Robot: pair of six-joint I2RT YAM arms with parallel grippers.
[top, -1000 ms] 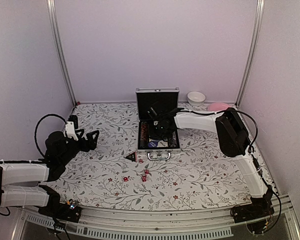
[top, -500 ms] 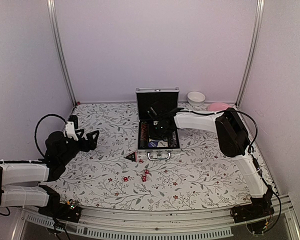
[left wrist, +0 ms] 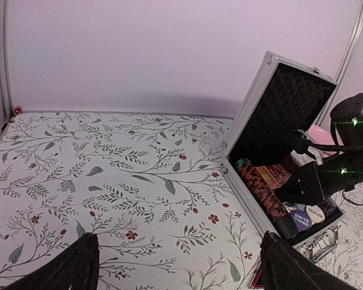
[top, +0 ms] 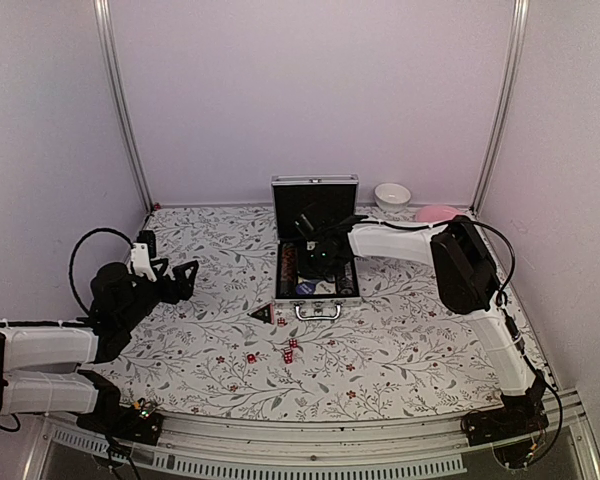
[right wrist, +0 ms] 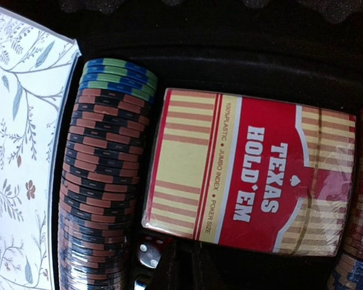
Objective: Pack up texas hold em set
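Observation:
The silver case (top: pixel 316 184) stands open at the table's middle, lid up, and also shows in the left wrist view (left wrist: pixel 252 118). Inside lie a row of poker chips (right wrist: pixel 100 181) and the tan-red card pack (right wrist: pixel 248 175). My right gripper (top: pixel 320 257) reaches down into the case. Its dark fingers (right wrist: pixel 184 272) blend with the black lining. A red die (right wrist: pixel 150 251) sits right against them, between the chips and the pack. Several red dice (top: pixel 287 354) and the black triangular piece (top: pixel 262 314) lie on the cloth before the case. My left gripper (top: pixel 183 279) is open and empty, well to the left.
A white bowl (top: pixel 392 195) and a pink plate (top: pixel 437 213) stand at the back right, beside the case. White walls and metal posts close in the table. The floral cloth (left wrist: pixel 109 175) stretches between my left gripper and the case.

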